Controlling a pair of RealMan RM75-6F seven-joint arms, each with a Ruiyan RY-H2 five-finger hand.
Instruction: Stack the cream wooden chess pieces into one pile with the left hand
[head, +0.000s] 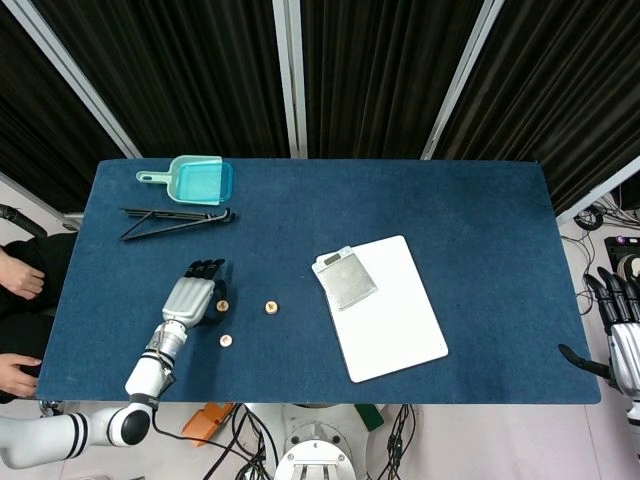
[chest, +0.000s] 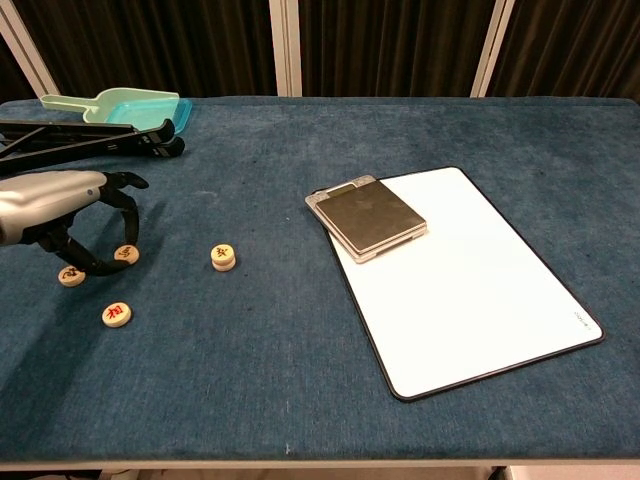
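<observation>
Cream chess pieces lie on the blue worktop (chest: 300, 380), all at its left side: one piece (chest: 126, 254) sits between the curled fingertips (chest: 131, 236) of the left hand (chest: 60, 200), a second piece (chest: 71, 275) rests just beside it under the thumb side, a third piece (chest: 117, 314) lies nearer the front edge, and a stack of two stands apart to the right, looking taller than the others. The left hand arches low over the first piece with fingers bent down around it; whether they actually grip it cannot be told. The right hand (head: 618, 325) hangs off the worktop's right edge, fingers spread, holding nothing.
</observation>
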